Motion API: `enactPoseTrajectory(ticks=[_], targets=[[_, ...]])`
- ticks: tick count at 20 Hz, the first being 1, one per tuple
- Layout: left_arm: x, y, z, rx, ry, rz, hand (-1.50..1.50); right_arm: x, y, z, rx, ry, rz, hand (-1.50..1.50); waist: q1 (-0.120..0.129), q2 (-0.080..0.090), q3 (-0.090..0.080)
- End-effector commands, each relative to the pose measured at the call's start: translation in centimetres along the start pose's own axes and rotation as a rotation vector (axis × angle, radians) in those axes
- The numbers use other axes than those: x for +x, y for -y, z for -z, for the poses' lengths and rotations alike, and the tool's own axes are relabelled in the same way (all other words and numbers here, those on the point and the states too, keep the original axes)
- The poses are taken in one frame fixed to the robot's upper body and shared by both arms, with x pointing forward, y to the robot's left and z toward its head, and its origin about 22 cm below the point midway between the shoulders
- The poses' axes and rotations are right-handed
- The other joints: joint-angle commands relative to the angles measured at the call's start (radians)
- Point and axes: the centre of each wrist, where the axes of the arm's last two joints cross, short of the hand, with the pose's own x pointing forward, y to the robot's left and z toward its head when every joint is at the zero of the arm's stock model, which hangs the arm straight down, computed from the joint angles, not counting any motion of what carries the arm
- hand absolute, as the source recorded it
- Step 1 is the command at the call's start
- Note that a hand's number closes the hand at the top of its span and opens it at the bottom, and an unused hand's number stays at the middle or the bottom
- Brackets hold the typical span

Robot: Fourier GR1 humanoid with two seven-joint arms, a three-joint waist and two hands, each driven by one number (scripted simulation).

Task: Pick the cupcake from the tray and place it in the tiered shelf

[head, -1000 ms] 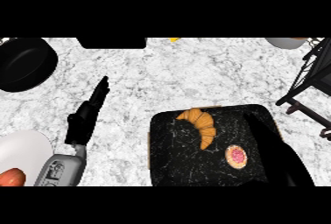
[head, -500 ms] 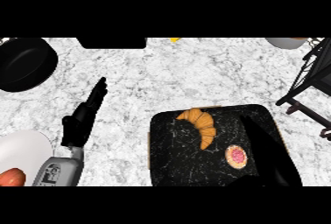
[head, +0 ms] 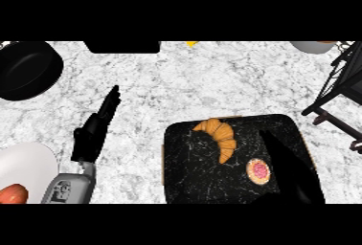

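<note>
Head view: the cupcake (head: pixel 259 171), pink-topped, sits on the dark tray (head: pixel 194 167) toward its right side, just beside the croissant (head: pixel 220 135) (the two look slightly apart). The right hand (head: pixel 286 167) lies over the tray's right part, fingers straight and together, pointing up the view, its edge close beside the cupcake without gripping it. The left hand (head: pixel 96 129) rests on the marble counter (head: pixel 212 81), fingers straight and pressed together. The tiered shelf (head: pixel 343 86) stands at the right edge. A black pan (head: pixel 28 69) is upper left; a white plate (head: pixel 25 165) holds something reddish at lower left. Against half a second ago, the right hand has moved a little left, closer to the cupcake, and the left hand has shifted slightly.
</note>
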Motion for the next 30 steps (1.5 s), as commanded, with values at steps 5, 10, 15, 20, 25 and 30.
enactPoseTrajectory(ticks=[5, 10, 15, 20, 25, 30], targets=[[0.2, -1.2, -0.1, -0.010, 0.007, 0.001, 0.00, -0.5, -1.1, -0.2, 0.052, 0.026, -0.075, 1.50, 0.000, 0.000, 0.000], [0.0, -0.9, -1.3, -0.012, 0.023, 0.019, 0.00, 0.1, -2.0, 1.7, -0.012, 0.060, -0.130, 1.50, 0.003, 0.000, 0.000], [1.3, -0.1, -0.1, 0.006, -0.006, 0.013, 0.00, -0.1, -1.5, -0.8, -0.045, 0.090, -0.103, 1.50, 0.000, -0.001, 0.000], [-1.1, -0.8, -0.1, 0.028, -0.010, -0.007, 0.00, -5.5, 1.4, -2.9, 0.178, 0.502, -0.266, 1.50, -0.037, -0.013, 0.005], [-1.4, -2.3, -0.5, 0.064, -0.032, -0.002, 0.00, -7.1, 3.6, -4.8, 0.285, 0.798, -0.256, 1.50, -0.073, -0.026, 0.009], [-1.7, -2.4, -1.0, 0.074, -0.037, -0.014, 0.00, -10.3, 6.8, -4.8, 0.246, 0.947, 0.007, 1.50, -0.089, -0.018, 0.009]])
